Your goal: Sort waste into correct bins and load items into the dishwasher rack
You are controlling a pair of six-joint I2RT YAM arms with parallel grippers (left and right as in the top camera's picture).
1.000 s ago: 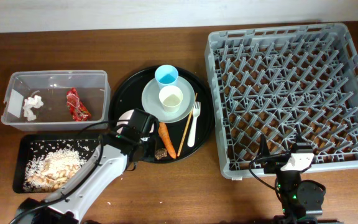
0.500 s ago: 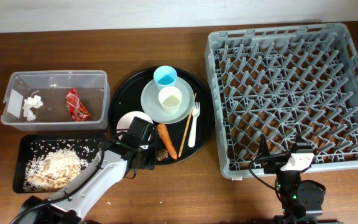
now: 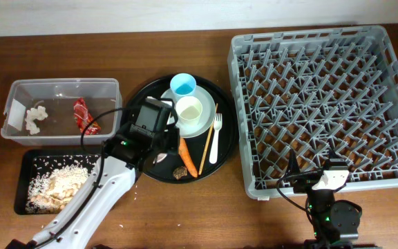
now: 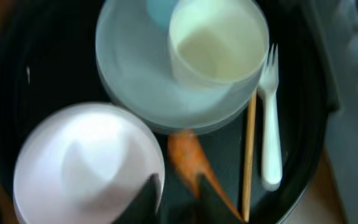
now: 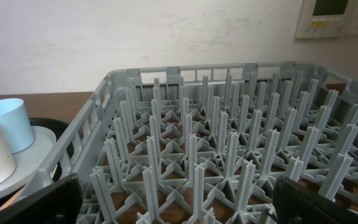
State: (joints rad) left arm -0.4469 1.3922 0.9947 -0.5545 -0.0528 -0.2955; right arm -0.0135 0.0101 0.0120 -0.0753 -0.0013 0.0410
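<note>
Overhead, near to far.

- Right gripper (image 5: 179, 205): jaws wide, empty.
- Shallow black tray (image 3: 26, 160): rice scraps (image 3: 57, 183), done.
- Left gripper (image 4: 179, 191): jaws slightly apart, empty, above round tray (image 3: 228, 149).
- Round tray, all pending:
  - brown lump (image 3: 180, 171) at 6 o'clock
  - carrot (image 3: 186, 155) at 5
  - bowl (image 4: 86, 168) at 8
  - chopstick (image 3: 207, 142) and fork (image 3: 216, 138) at 3
  - plate (image 3: 202, 123) with cream cup (image 3: 189, 108), central
  - blue cup (image 3: 183, 85) at 12
- Clear tub (image 3: 61, 84): wrapper (image 3: 85, 116), tissue (image 3: 35, 117), done.
- Rack (image 3: 302, 36): empty.
</note>
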